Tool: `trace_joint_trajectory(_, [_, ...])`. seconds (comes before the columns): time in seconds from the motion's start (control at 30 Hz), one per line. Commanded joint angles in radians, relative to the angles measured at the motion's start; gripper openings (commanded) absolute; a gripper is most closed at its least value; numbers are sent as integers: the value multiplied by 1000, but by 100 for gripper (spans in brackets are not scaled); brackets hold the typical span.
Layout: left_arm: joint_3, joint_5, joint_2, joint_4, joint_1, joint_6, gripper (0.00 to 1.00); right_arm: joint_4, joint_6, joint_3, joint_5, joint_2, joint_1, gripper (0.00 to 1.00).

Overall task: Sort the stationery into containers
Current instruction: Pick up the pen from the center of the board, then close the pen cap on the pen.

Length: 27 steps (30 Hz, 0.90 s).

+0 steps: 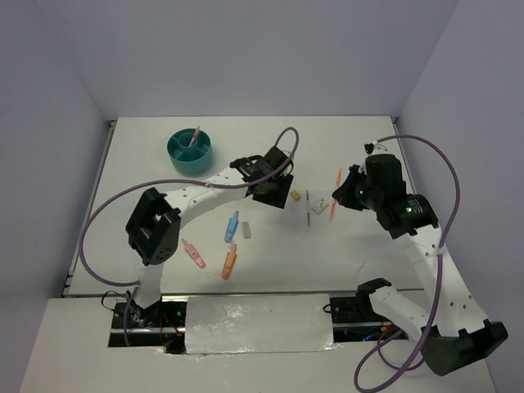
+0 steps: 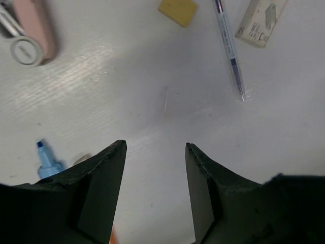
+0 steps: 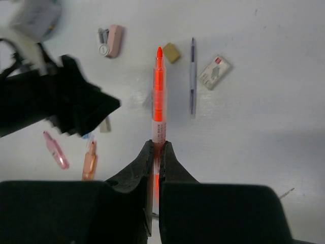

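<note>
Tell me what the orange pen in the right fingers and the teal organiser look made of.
The orange pen is likely glossy translucent plastic; its barrel looks see-through in places. The teal organiser is probably moulded plastic, smooth and even in colour; it is too small to judge sheen.

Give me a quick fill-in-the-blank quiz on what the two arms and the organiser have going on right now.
1. The right end effector is shut on an ___ pen.
2. The left end effector is open and holds ___.
3. The marker sticking out of the teal organiser is ___ in colour.
Missing words: orange; nothing; pink.
</note>
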Motion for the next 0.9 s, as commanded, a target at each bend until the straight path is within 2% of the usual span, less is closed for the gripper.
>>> trace_joint_trajectory(0.0, [50,-40,55,54,-40,59,62,-44,-19,-38,-117,-77,-3,0])
trace_joint_trajectory(0.33, [113,3,237,47,-46,122,60,-70,-68,-55,-177,-133,-5,0])
trace_joint_trajectory(0.53, [104,34,267,76,-46,159,61,-33,-73,-61,-261,-136,-5,0])
trace_joint_trajectory(0.87, [81,68,296,111,-43,191,61,-18,-68,-50,-306,-128,-6,0])
